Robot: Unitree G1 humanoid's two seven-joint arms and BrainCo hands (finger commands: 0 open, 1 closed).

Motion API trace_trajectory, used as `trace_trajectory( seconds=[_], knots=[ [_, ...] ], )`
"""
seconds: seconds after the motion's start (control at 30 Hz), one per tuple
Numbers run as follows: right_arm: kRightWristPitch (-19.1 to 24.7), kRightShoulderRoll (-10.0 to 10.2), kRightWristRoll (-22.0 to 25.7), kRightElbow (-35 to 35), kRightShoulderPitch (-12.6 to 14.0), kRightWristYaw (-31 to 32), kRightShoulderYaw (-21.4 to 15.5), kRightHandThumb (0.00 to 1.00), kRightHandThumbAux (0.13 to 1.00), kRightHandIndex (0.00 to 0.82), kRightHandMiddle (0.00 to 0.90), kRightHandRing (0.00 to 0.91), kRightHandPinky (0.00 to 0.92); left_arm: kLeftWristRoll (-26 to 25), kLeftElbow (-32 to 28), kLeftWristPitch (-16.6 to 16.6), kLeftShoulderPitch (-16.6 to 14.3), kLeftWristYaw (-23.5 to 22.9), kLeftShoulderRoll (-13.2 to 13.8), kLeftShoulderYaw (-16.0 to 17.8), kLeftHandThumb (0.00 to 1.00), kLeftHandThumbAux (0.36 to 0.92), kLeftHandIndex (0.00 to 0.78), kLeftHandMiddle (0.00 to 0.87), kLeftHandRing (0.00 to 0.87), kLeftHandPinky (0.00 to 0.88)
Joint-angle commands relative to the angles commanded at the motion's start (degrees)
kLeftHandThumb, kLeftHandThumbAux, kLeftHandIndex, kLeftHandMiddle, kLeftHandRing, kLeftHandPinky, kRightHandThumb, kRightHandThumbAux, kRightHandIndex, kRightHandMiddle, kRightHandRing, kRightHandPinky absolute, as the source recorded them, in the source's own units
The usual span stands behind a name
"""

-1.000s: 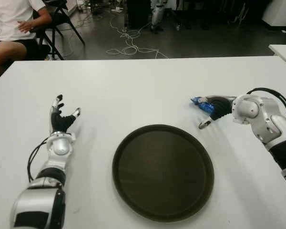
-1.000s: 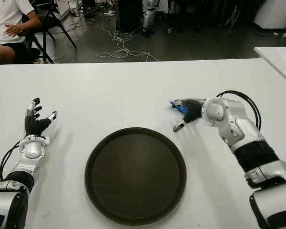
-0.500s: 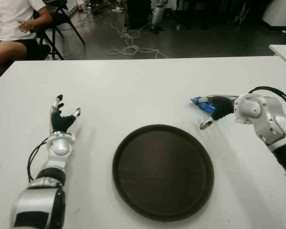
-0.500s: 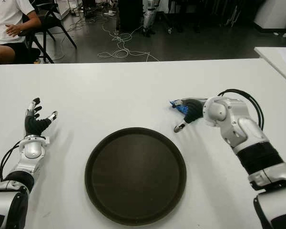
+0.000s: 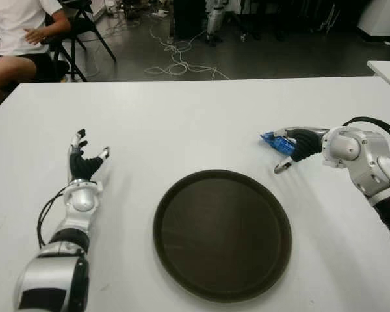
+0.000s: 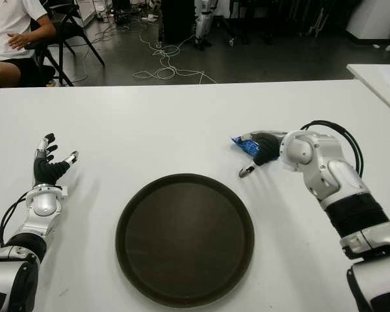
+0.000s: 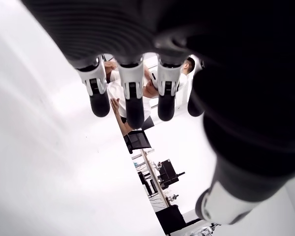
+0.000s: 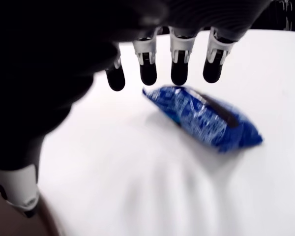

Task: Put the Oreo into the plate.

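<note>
Reaching stage: right hand [image 5: 292, 148] fingers spread over blue Oreo packet [image 8: 206, 118], seemingly not touching. Next: close on it, carry to dark plate [image 5: 175, 208].

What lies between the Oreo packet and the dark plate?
White table, with the right thumb over it, lies between the Oreo packet and the plate, seen in the left eye view.

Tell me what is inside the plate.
Nothing shows inside the plate; its dark surface is bare. The Oreo pack lies on the table under the open right hand.
</note>
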Motion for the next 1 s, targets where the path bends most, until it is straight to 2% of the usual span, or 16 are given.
trace_trajectory(
  seconds=[0.2,0.23,0.33,0.53,0.63,0.8,1.0],
  knots=[
    [-0.9,2.2,0.8,-0.5,2.1,-9.5,-3.0,0.0,0.656,0.021,0.054,0.029,0.007,-0.1,-0.1,0.0,0.0,0.0,0.0,0.0,0.0,0.811,0.072,0.112,0.095,0.089],
    [-1.8,3.2,0.9,0.5,2.4,-13.3,-3.9,0.0,0.658,0.019,0.052,0.028,0.008,-0.1,-0.1,0.0,0.0,0.0,0.0,0.1,0.0,0.812,0.072,0.112,0.095,0.089],
    [-3.8,5.8,0.0,6.9,0.6,-23.5,-5.1,0.0,0.677,0.006,0.039,0.026,0.008,-0.1,0.0,0.1,0.1,0.1,-0.1,0.1,0.0,0.805,0.071,0.107,0.091,0.085],
    [-4.0,7.7,-1.2,12.9,-1.6,-32.2,-5.0,0.0,0.695,0.0,0.01,0.015,0.009,0.0,0.0,0.0,0.1,0.2,-0.1,0.1,0.0,0.79,0.074,0.115,0.098,0.082],
    [-3.2,8.8,-1.6,15.5,-2.9,-35.3,-5.0,0.0,0.701,0.0,0.003,0.006,0.003,0.0,-0.1,-0.1,0.1,0.3,-0.1,0.0,0.0,0.794,0.079,0.117,0.099,0.087],
    [-1.1,10.7,-2.6,21.4,-6.6,-36.6,-3.8,0.0,0.682,0.0,0.007,0.01,0.011,0.1,-0.2,-0.5,0.2,0.0,-0.1,-0.1,0.0,0.805,0.073,0.112,0.092,0.086],
    [0.2,11.5,-3.7,25.1,-8.7,-37.0,-2.2,0.0,0.684,0.0,0.015,0.019,0.014,-0.2,-0.2,-0.8,0.3,-0.2,-0.2,0.1,0.0,0.823,0.073,0.116,0.097,0.087]
  ],
)
